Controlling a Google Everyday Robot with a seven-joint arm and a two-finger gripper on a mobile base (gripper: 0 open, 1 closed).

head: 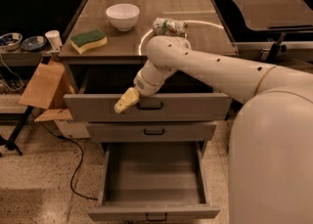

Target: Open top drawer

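Observation:
The top drawer [195,108] is a wide grey drawer with a tall flat front and a small dark bar handle [150,104] at its centre. It stands pulled partly out from under the counter, with a dark gap behind its front. My gripper [125,101] has yellowish tips and sits at the drawer's front, just left of the handle. My white arm reaches down to it from the right, across the counter's front edge.
The middle drawer [122,132] is slightly out and the bottom drawer [151,213] is pulled far out. On the counter are a white bowl [122,16], a green and yellow sponge [89,40] and a crumpled packet [169,26]. A cardboard box [44,86] and a floor cable [73,169] are to the left.

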